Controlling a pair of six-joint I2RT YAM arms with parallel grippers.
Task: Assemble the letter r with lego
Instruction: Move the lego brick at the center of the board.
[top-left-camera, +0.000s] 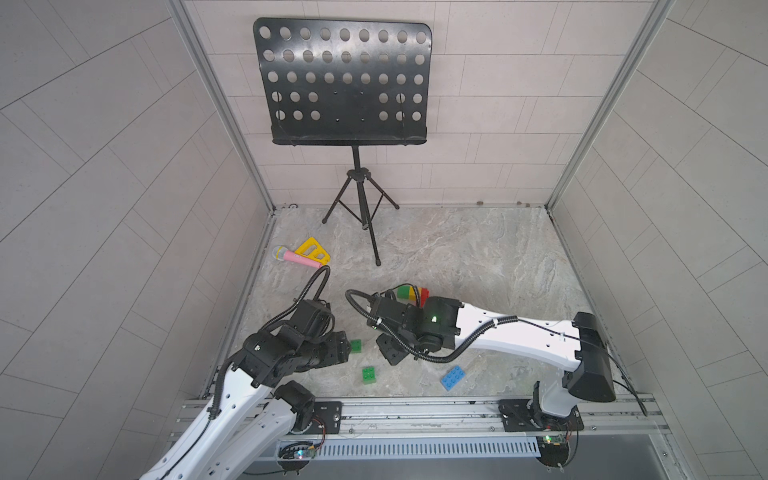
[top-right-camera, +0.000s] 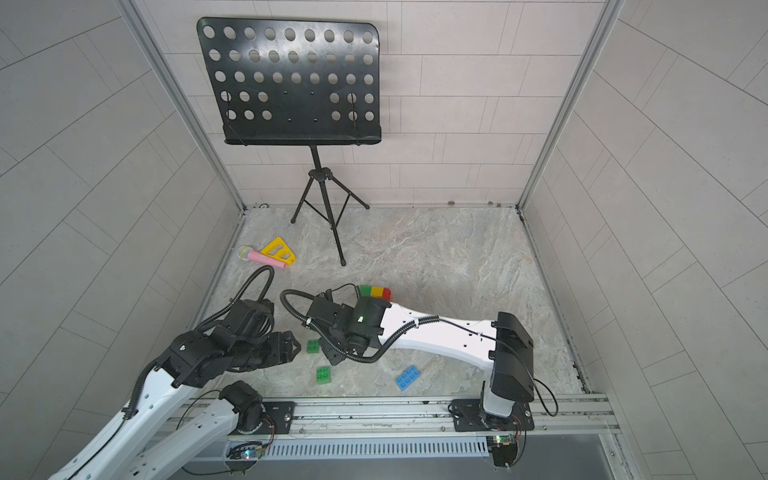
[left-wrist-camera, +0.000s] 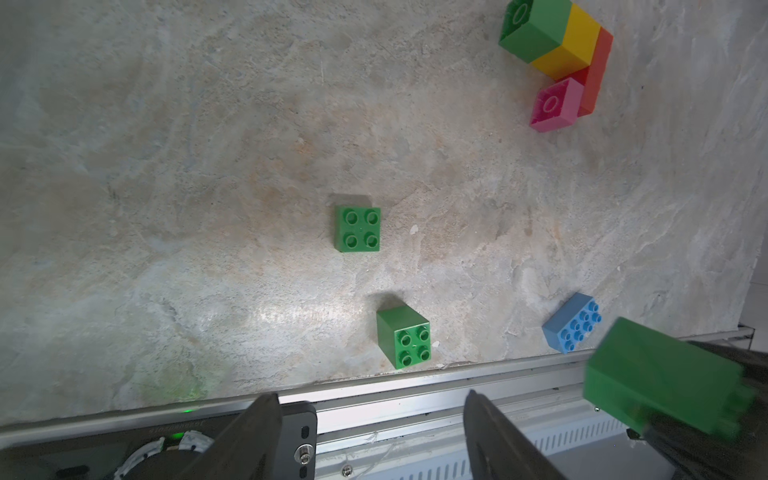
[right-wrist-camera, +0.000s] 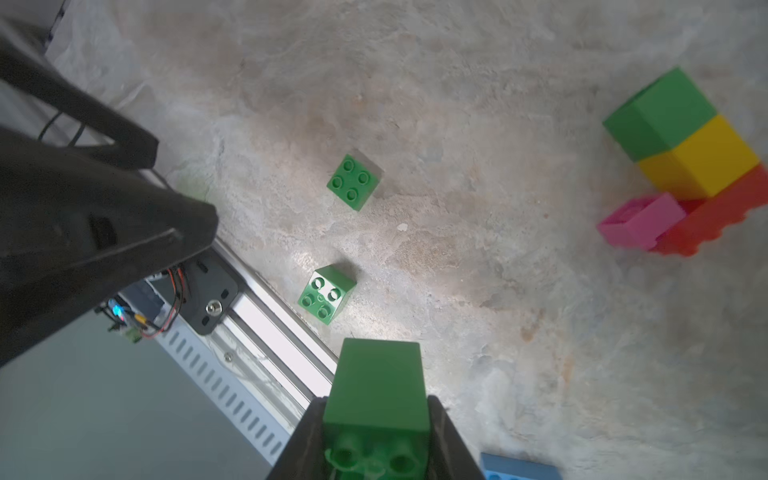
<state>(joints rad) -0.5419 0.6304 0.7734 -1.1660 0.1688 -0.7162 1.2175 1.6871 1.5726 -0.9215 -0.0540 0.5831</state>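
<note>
Now, green brick (right-wrist-camera: 376, 374) between jaws of right end effector (right-wrist-camera: 376, 401).

No legible text, brand, number or sign anywhere. Only candidate: one short row of small characters on the dark strip (left-wrist-camera: 176, 424) just below the aluminium rail (left-wrist-camera: 374, 395) at the bench (left-wrist-camera: 208, 166) edge, left wrist view. Upside down, blurred; characters cannot be made out.

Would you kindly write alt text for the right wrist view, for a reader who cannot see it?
The right hand clamps a green studded plastic brick. On the grey marbled tabletop lie two loose green bricks and a joined cluster of green, yellow, pink and red bricks.
</note>
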